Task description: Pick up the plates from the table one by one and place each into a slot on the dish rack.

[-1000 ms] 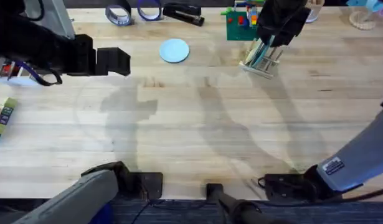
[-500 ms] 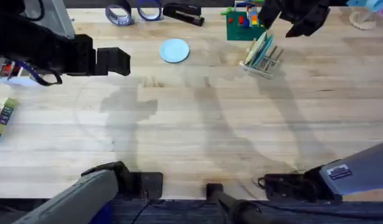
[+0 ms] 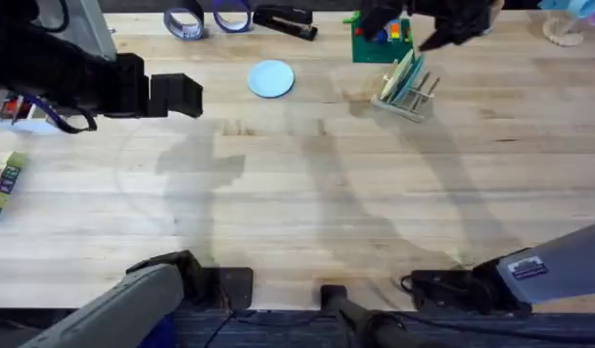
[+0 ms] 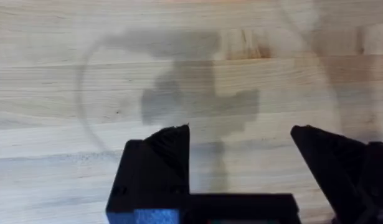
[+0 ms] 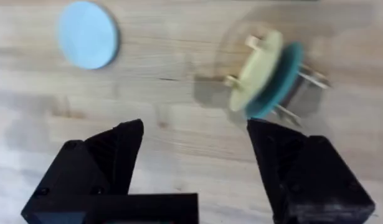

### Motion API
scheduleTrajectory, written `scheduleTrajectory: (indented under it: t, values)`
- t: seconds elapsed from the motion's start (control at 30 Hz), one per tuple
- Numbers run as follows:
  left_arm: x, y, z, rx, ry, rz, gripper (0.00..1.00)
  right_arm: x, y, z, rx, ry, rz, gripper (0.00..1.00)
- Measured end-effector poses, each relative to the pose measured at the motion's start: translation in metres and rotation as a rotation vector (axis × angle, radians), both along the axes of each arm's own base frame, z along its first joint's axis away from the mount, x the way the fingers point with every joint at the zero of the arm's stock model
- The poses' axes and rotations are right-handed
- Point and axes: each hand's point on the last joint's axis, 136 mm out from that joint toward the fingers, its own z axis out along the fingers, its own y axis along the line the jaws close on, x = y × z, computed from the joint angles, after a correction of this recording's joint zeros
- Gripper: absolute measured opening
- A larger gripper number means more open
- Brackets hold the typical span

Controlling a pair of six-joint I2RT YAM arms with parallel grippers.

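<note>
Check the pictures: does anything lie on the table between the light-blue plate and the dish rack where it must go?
Nothing visible does. The light-blue plate lies flat, and bare table runs from it to the dish rack, which already holds a teal plate and a cream one.

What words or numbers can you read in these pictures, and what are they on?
None can be read.
White label on the right arm near its base: print too small to read.
Coloured blocks at the table's left edge: markings too blurred to read.
Light-blue plate, the teal plate in the dish rack, left gripper and right gripper: no writing shows.
</note>
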Motion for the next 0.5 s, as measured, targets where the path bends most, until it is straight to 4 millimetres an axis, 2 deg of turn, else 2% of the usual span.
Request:
scheduleTrajectory:
  t: [0.17, 0.33, 0.37, 0.4, 0.5]
  values:
    - [0.005, -0.013, 0.005, -0.073, -0.034, -0.031, 0.994, 0.009, 0.032, 0.015, 0.123, -0.076, 0.169, 0.995]
    - [0.018, -0.035, 0.018, -0.199, -0.115, -0.09, 0.991, 0.014, 0.05, 0.027, 0.199, -0.136, 0.26, 0.995]
    - [0.02, -0.04, 0.021, -0.228, -0.132, -0.1, 0.904, 0.014, 0.052, 0.028, 0.206, -0.14, 0.268, 0.995]
    - [0.022, -0.044, 0.024, -0.248, -0.145, -0.111, 0.777, 0.014, 0.053, 0.029, 0.211, -0.143, 0.276, 0.995]
    - [0.028, -0.052, 0.033, -0.303, -0.192, -0.137, 0.299, 0.013, 0.055, 0.03, 0.222, -0.144, 0.29, 0.993]
